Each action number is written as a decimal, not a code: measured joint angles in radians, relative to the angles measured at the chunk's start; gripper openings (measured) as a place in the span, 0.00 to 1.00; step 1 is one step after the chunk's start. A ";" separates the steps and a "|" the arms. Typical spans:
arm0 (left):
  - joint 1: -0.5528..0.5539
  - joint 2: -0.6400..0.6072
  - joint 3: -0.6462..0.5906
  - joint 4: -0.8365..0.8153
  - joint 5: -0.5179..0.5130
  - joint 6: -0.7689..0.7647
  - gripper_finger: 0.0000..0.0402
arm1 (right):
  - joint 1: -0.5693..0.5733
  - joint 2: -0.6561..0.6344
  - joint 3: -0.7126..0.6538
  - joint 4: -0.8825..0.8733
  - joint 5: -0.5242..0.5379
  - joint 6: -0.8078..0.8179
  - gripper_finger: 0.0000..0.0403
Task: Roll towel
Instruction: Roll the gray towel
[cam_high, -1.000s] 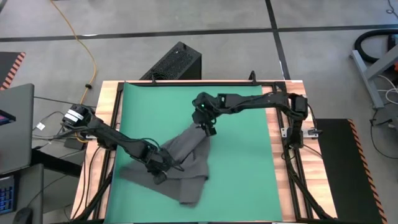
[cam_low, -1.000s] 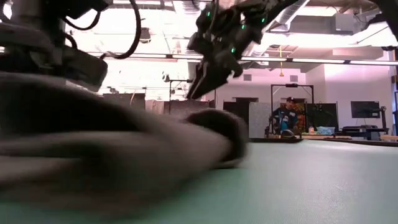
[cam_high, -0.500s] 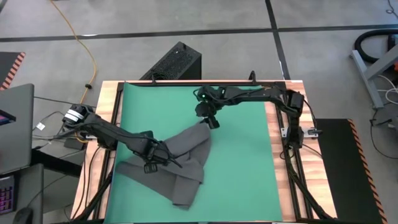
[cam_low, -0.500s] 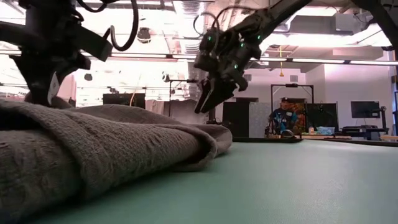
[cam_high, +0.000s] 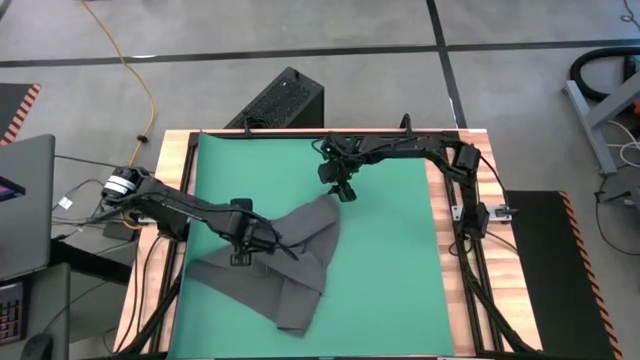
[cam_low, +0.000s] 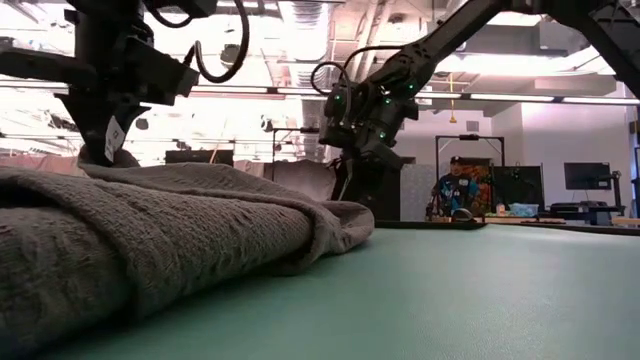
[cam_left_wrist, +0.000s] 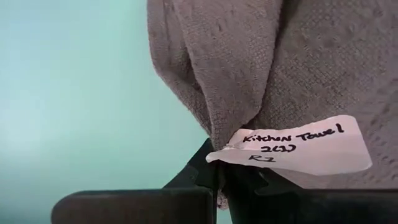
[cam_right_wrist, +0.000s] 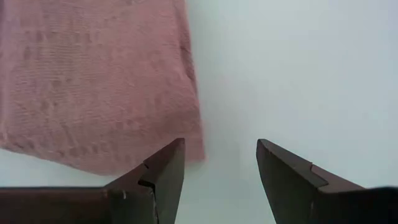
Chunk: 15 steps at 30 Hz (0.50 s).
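Note:
The dark grey towel (cam_high: 290, 270) lies crumpled and partly folded on the green mat (cam_high: 390, 260), with one corner (cam_high: 325, 205) pointing toward the far edge. Over the towel's left part, my left gripper (cam_high: 242, 252) points down, shut on the towel beside its white handwritten tag (cam_left_wrist: 292, 146). In the low view that gripper (cam_low: 108, 125) stands above the towel's raised ridge (cam_low: 150, 230). My right gripper (cam_high: 343, 192) hovers open just beyond the far corner. Its fingers (cam_right_wrist: 165, 174) straddle bare mat beside the towel's edge (cam_right_wrist: 186, 93) and touch nothing. My left gripper pinches the towel's edge (cam_left_wrist: 231, 124) between its two fingers, right where the tag is attached. The cloth is gathered into a fold there. The fingers come from above, pointing down. The pinched part is drawn up off the mat, and the rest lies slack on the mat.
Wooden table margins and black frame rails (cam_high: 470, 220) border the mat. A black box (cam_high: 280, 100) stands on the floor beyond the far edge, and a laptop (cam_high: 25, 200) sits off the left side. The mat's right half is bare green. A person (cam_low: 460, 185) is far off in the room.
My left gripper has risen and gone toward the far edge, tipping over to point down and drawing the tagged edge of the towel up with it. My right gripper, open throughout, has moved from over the towel's far corner toward the far edge and sunk lower.

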 joint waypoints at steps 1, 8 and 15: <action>0.004 0.000 0.000 0.000 0.000 0.000 0.00 | -0.003 0.004 0.000 0.001 0.000 0.006 0.54; 0.023 0.000 0.000 0.003 0.000 0.037 0.00 | 0.019 0.037 -0.001 -0.018 -0.006 0.051 0.54; 0.044 0.000 0.000 0.017 -0.031 0.045 0.00 | 0.054 0.044 0.000 -0.011 0.046 0.056 0.51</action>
